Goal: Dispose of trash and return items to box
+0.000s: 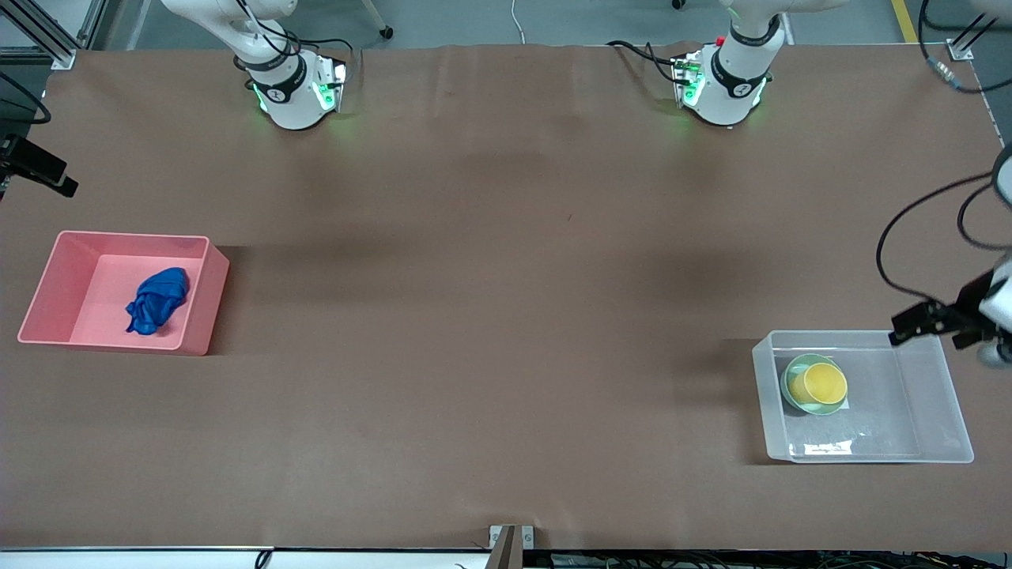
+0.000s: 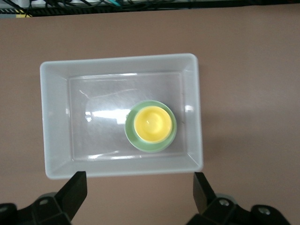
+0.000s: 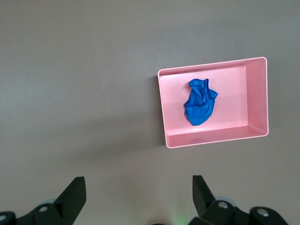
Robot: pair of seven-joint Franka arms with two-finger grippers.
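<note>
The blue wad of trash (image 1: 158, 300) lies in the pink bin (image 1: 55, 276) at the right arm's end of the table; both show in the right wrist view, the wad (image 3: 200, 104) inside the bin (image 3: 257, 101). The yellow cup (image 1: 825, 382) sits in the mint-green bowl (image 1: 793, 393) inside the clear box (image 1: 941, 411). In the left wrist view the cup (image 2: 151, 123) is nested in the bowl (image 2: 132, 139) in the box (image 2: 56, 122). My left gripper (image 1: 933, 332) (image 2: 139, 183) is open and empty, up over the box's rim. My right gripper (image 3: 139, 183) is open and empty, high over bare table.
The brown table runs wide between the two bins. The arm bases (image 1: 292, 91) (image 1: 723, 87) stand along the table's edge farthest from the camera. A black part with cables (image 1: 39, 166) hangs at the right arm's end, above the pink bin.
</note>
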